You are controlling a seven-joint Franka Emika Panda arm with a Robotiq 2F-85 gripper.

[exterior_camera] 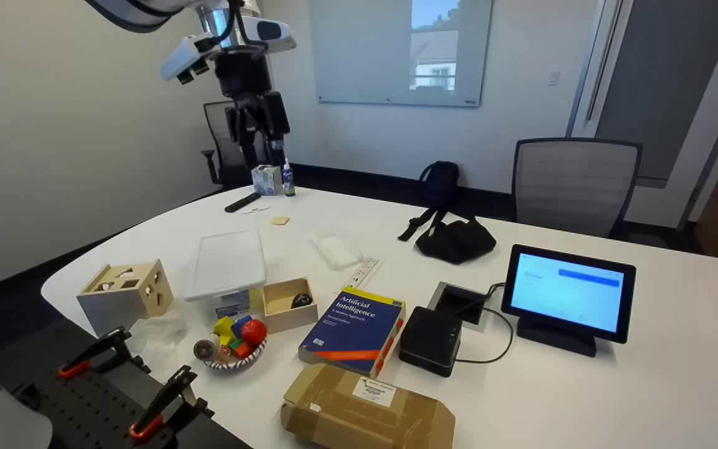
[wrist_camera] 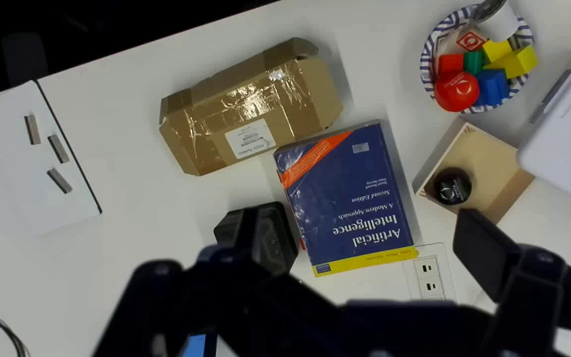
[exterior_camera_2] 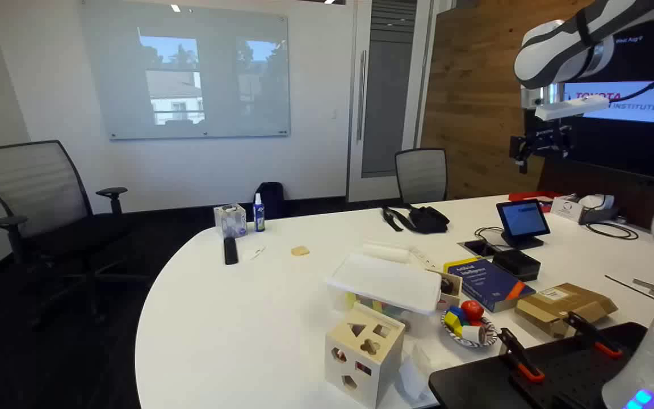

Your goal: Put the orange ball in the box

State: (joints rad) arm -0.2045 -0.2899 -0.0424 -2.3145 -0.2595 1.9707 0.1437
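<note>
The orange ball looks red in these views; it is in the patterned bowl. The box (exterior_camera: 228, 265) is a translucent whitish plastic container with a white lid on it. It also stands mid-table in an exterior view (exterior_camera_2: 386, 281), and its lid shows at the right edge of the wrist view (wrist_camera: 570, 139). My gripper (exterior_camera: 264, 156) is open and empty, high above the table. In the wrist view its fingers (wrist_camera: 365, 243) are wide apart over the blue book (wrist_camera: 345, 193), with the box off to the right.
A patterned bowl (wrist_camera: 429, 64) holds a red ball (wrist_camera: 457, 91), coloured blocks and a white roll. A wooden tray (wrist_camera: 488, 168) with a black ball stands beside the box. Nearby are a pale wooden box with holes (exterior_camera_2: 364, 355), a cardboard box (exterior_camera: 368, 408), a black device (exterior_camera: 430, 340) and a tablet (exterior_camera: 568, 290).
</note>
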